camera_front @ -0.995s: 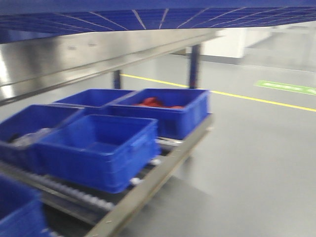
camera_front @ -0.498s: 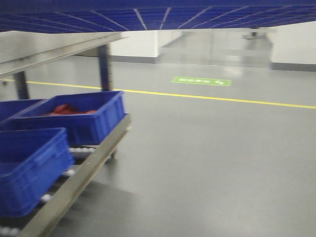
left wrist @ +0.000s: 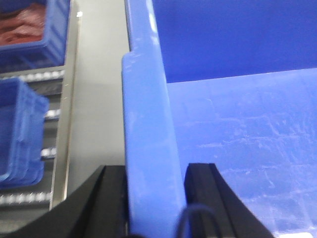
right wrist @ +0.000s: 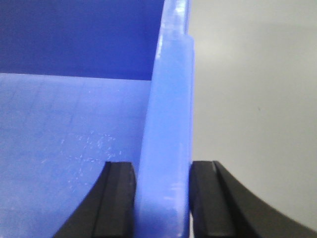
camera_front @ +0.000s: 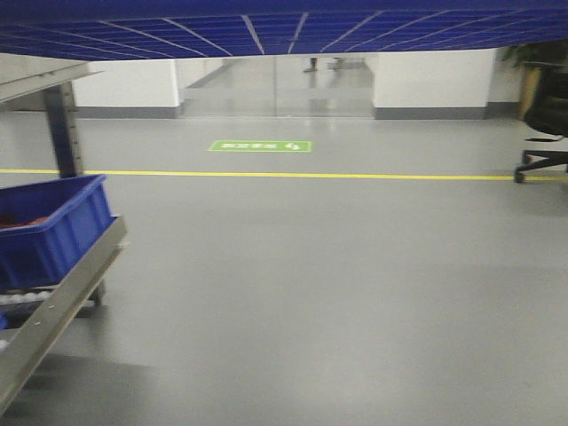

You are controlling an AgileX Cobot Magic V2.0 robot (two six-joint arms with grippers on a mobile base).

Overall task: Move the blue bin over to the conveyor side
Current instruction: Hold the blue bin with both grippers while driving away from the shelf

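The blue bin is held up between my two grippers. Its grid-ribbed underside [camera_front: 284, 27] spans the top of the front view. My left gripper [left wrist: 156, 168] is shut on the bin's left rim [left wrist: 148, 114], with one black finger outside the wall and one inside. My right gripper [right wrist: 162, 166] is shut on the bin's right rim [right wrist: 171, 99] in the same way. The bin's inside floor [right wrist: 64, 134] looks empty. The conveyor is in view at the lower left.
A steel rack rail [camera_front: 53, 311] runs along the lower left, carrying a blue bin with red contents [camera_front: 49, 231]; the left wrist view shows that bin [left wrist: 29, 29] and another blue bin [left wrist: 20, 134]. Grey floor ahead has a yellow line [camera_front: 311, 176] and a green sign [camera_front: 260, 145]. A black chair [camera_front: 546, 115] stands far right.
The front view has swung to the right. The rack and its blue bins slid off to the left edge, and open floor now fills the view. The held bin stays overhead.
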